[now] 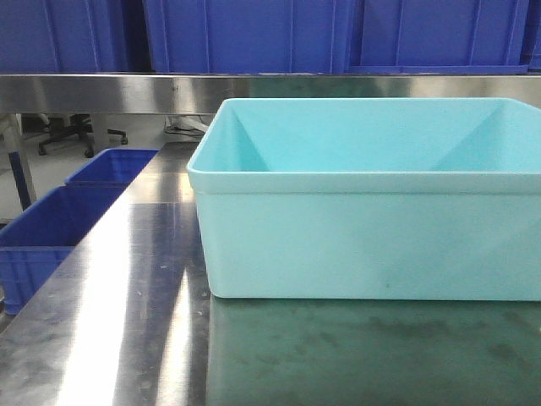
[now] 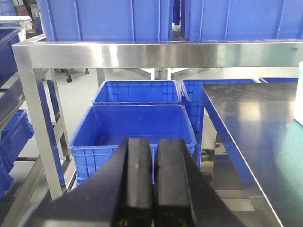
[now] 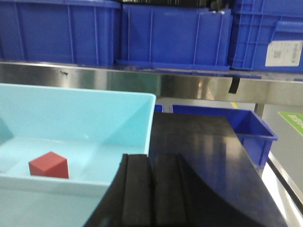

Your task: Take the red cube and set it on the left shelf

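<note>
— Left jaws, right jaws: count and state?
— Two pairs, each closed pad to pad, holding nothing.
— Red cube [image 3: 49, 165]?
— One, on the floor of the single turquoise tub [image 3: 94, 113], by its near wall, left of the right jaws.
— Tub's place?
— Steel worktop [image 1: 110, 321].
— Left shelf [image 2: 142, 54]?
— One; two dark blue bins [image 2: 104, 19] on top in the left wrist view.

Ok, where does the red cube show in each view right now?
Front view: not visible; the turquoise tub shows, front wall hiding its floor.
Left wrist: not in it.
Right wrist: the red cube sits lower left, on the tub's floor.
Shared landmark: the left shelf, its steel front rail under the blue bins, in all three.
</note>
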